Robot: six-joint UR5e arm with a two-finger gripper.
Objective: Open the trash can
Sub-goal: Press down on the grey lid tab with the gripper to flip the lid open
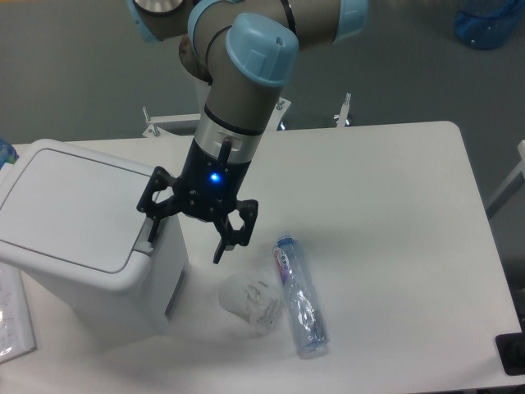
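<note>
While lid lies flat | trash can (82, 238) white, boxy, grey latch

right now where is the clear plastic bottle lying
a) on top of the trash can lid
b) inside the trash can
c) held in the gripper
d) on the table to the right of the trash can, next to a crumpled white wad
d: the clear bottle lies flat on the table, right of the trash can, beside the crumpled white wad; the gripper holds nothing, one finger by the lid's right edge.
</note>
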